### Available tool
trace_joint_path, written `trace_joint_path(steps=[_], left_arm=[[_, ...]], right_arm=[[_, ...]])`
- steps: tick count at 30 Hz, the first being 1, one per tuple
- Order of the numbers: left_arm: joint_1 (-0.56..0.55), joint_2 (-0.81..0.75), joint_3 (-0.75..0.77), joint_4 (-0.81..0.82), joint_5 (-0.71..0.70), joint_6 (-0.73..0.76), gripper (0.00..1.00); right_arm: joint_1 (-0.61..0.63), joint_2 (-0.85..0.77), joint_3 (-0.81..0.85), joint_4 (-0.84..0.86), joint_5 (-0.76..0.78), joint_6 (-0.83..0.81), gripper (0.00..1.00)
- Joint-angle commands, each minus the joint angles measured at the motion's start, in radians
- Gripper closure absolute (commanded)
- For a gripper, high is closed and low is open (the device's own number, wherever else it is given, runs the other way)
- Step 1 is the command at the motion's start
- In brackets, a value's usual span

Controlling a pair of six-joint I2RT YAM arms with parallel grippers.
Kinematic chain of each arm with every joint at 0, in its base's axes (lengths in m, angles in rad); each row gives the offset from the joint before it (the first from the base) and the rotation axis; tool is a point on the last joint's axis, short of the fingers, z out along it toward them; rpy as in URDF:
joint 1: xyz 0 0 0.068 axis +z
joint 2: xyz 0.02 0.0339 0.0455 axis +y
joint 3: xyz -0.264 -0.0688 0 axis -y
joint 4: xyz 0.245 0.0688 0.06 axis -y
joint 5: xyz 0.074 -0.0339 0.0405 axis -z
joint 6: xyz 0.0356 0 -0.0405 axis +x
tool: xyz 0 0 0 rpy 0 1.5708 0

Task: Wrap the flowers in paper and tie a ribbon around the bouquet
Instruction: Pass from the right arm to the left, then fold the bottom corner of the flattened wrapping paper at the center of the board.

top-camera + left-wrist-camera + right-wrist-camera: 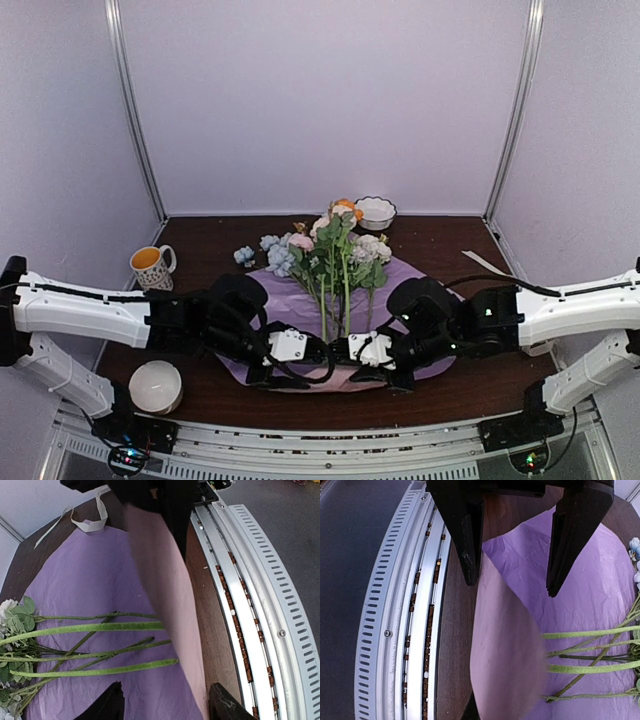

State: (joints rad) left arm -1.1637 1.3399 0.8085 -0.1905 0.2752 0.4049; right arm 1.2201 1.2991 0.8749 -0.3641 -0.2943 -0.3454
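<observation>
Gripping a raised fold of the paper (420,290), the right jaws are pressed together on the sheet's near edge, and the flap stands up from the worktop (200,235) as a pale pink wall. The left jaws face them along this fold, standing apart with the raised flap between them; they are not seen to touch it.

The paper lies flat and crinkled on the worktop, lilac side up, apart from that lifted flap. The flowers (335,250) lie on the paper, their long green stalks (95,627) running towards its near edge, where their cut ends pass behind the raised fold. The blooms and leaves fan out over the paper's far edge.

The ribbon (87,522) lies loose on the worktop just beside the paper's far right corner. A few blue blooms (245,255) sit off the paper's far left edge. Further left of the paper stands a mug (152,266) with dark markings too small to read. A white bowl (155,385) sits near the paper's near left corner, and a second bowl (376,211) lies beyond the blooms. A slotted metal rail (260,605) runs along the worktop edge nearest the fold.
</observation>
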Motion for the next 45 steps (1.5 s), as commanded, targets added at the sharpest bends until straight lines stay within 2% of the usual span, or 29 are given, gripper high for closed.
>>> trace_joint_path(steps=[1, 5, 7, 9, 12, 13, 18, 22, 25, 30, 36, 40, 45], left_arm=[[0.012, 0.037, 0.037, 0.072, 0.091, -0.042, 0.40], [0.023, 0.048, 0.036, 0.080, 0.127, -0.070, 0.44], [0.034, 0.059, 0.034, 0.098, 0.147, -0.096, 0.51], [0.051, 0.078, 0.047, 0.102, 0.182, -0.126, 0.66], [0.063, 0.098, 0.061, 0.099, 0.194, -0.157, 1.00], [0.067, 0.100, 0.060, 0.102, 0.188, -0.168, 1.00], [0.122, 0.113, 0.046, 0.128, 0.074, -0.254, 1.00], [0.186, 0.159, 0.059, 0.135, 0.033, -0.302, 1.00], [0.194, 0.198, 0.074, 0.140, 0.028, -0.293, 1.00], [0.238, 0.252, 0.116, 0.095, 0.023, -0.303, 1.00], [0.260, 0.255, 0.130, 0.037, -0.016, -0.279, 1.00], [0.292, 0.258, 0.122, 0.030, -0.045, -0.277, 1.00], [0.342, 0.362, 0.186, -0.007, -0.087, -0.264, 1.00]], right_arm=[[-0.053, 0.023, 0.044, -0.017, -0.090, 0.016, 1.00], [-0.086, 0.057, 0.064, -0.005, -0.127, 0.053, 1.00], [-0.099, 0.075, 0.080, 0.003, -0.139, 0.069, 1.00], [-0.113, 0.094, 0.095, 0.007, -0.148, 0.086, 1.00], [-0.130, 0.117, 0.112, 0.001, -0.160, 0.111, 1.00], [-0.138, 0.119, 0.109, 0.001, -0.160, 0.123, 0.98], [-0.243, 0.080, 0.055, 0.045, -0.259, 0.250, 0.70], [-0.349, 0.060, -0.044, 0.206, -0.346, 0.436, 0.62], [-0.417, 0.095, -0.093, 0.282, -0.302, 0.571, 0.62], [-0.488, 0.262, -0.083, 0.255, -0.175, 0.704, 0.69], [-0.493, 0.406, -0.070, 0.186, -0.042, 0.721, 0.76], [-0.495, 0.408, -0.080, 0.136, 0.025, 0.719, 0.77], [-0.495, 0.370, -0.093, 0.121, 0.045, 0.717, 0.77]])
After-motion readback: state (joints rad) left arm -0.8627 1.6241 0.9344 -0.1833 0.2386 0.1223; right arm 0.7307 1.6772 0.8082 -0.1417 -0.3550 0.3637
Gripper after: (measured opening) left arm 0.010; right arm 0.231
